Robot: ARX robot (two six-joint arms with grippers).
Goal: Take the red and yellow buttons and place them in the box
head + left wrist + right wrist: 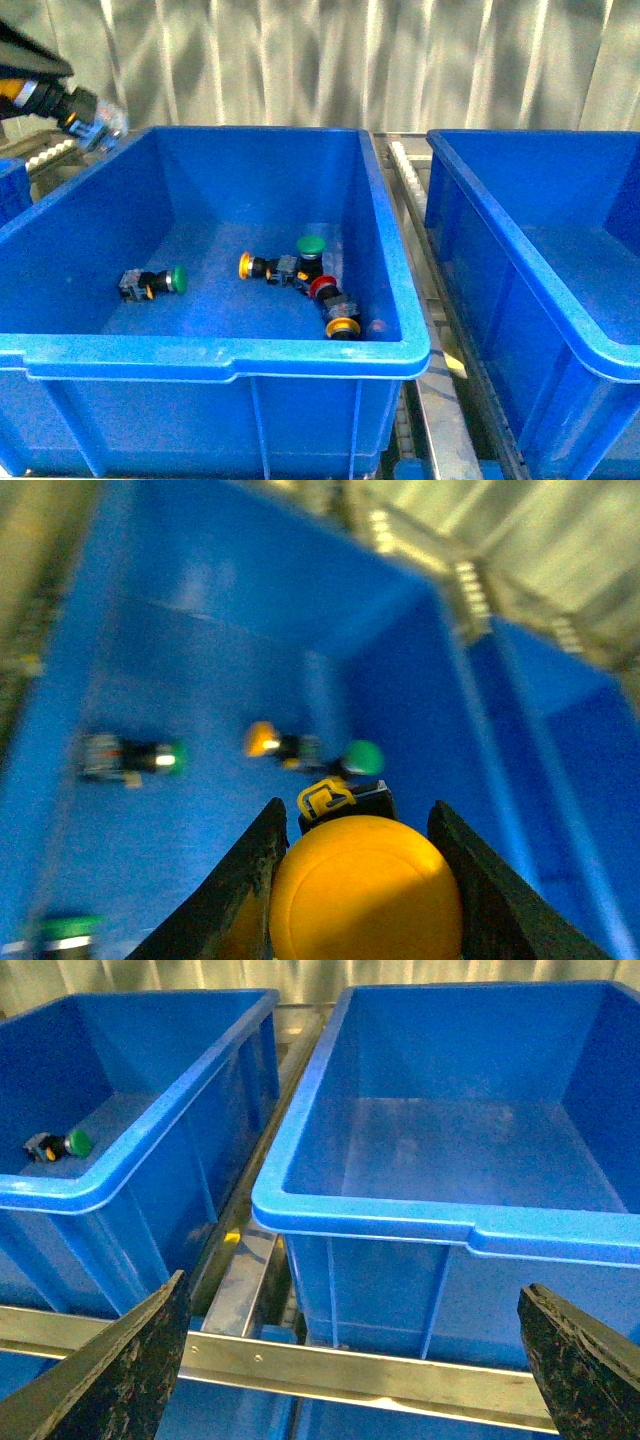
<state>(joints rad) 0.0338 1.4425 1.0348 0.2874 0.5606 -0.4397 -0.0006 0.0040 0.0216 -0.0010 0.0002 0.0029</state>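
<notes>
My left gripper (358,825) is shut on the yellow button (365,890), whose wide cap fills the gap between the black fingers. In the front view that gripper (98,128) hangs over the far left rim of the middle blue box (230,358); the yellow button can be made out there. The red button (323,288) lies on this box's floor towards the right. My right gripper (350,1360) is open with nothing between its fingers, low in front of an empty blue box (450,1228).
Two green buttons (176,279) (311,245) and two orange-faced ones (246,265) (343,328) lie around the red one. The empty box (560,300) stands to the right across a metal roller rail (440,350). Another blue rim (8,190) shows far left.
</notes>
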